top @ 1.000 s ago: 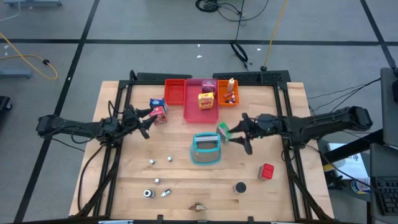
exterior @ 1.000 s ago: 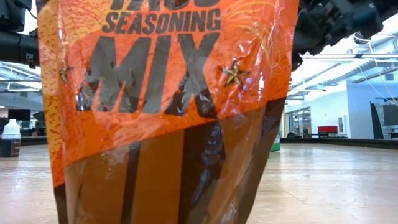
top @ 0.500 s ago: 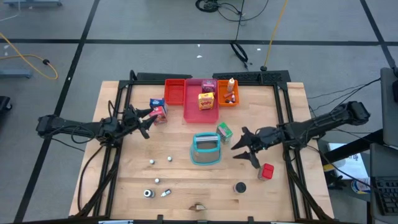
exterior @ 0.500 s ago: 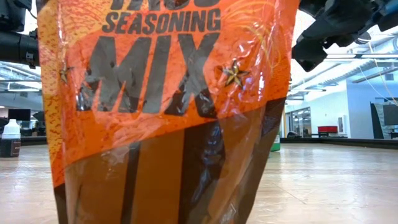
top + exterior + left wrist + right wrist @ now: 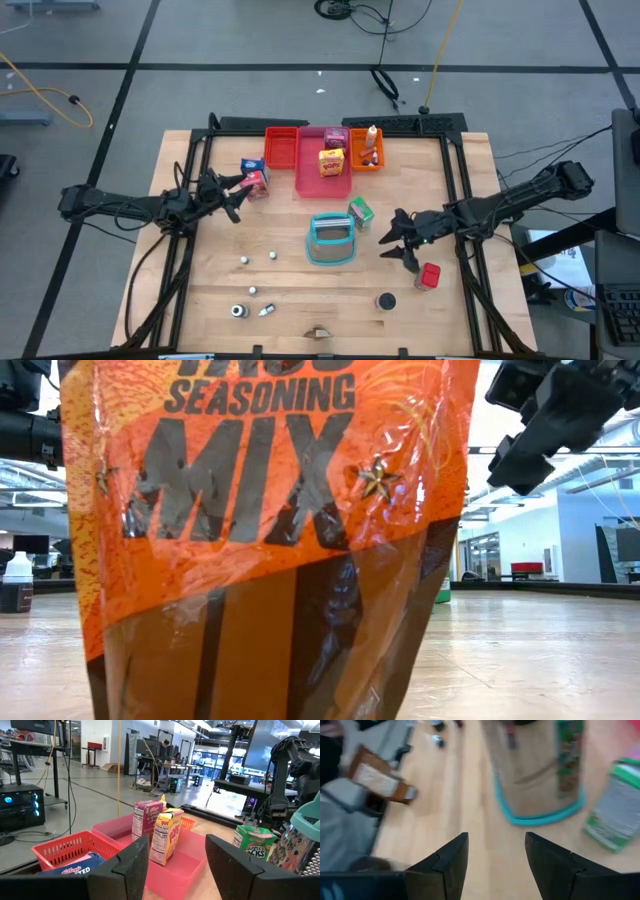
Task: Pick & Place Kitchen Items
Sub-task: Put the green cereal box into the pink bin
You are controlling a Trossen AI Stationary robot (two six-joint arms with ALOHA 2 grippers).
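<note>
My left gripper (image 5: 237,197) hovers open near the table's left side, just short of the red-blue carton (image 5: 255,178), touching nothing. My right gripper (image 5: 398,250) is open above bare wood, between the green carton (image 5: 360,211) and the red cube (image 5: 429,276). The green carton stands on the table beside the teal basket (image 5: 330,240). A yellow-pink carton (image 5: 331,160) stands in the pink tray (image 5: 312,180), and the orange bottle (image 5: 372,140) stands in the orange tray (image 5: 367,160). Small balls (image 5: 244,260) and caps (image 5: 238,311) lie near the near edge.
The red tray (image 5: 281,147) sits at the far edge beside the pink one. A dark round item (image 5: 385,300) lies near the red cube. An orange seasoning pouch (image 5: 260,530) stands at the near edge and fills most of the low view. Bare wood lies between basket and balls.
My right gripper has drawn back from the green carton, moving toward the table's right and near edges and ending close to the red cube. The green carton stays standing beside the basket. The left arm has kept still.
</note>
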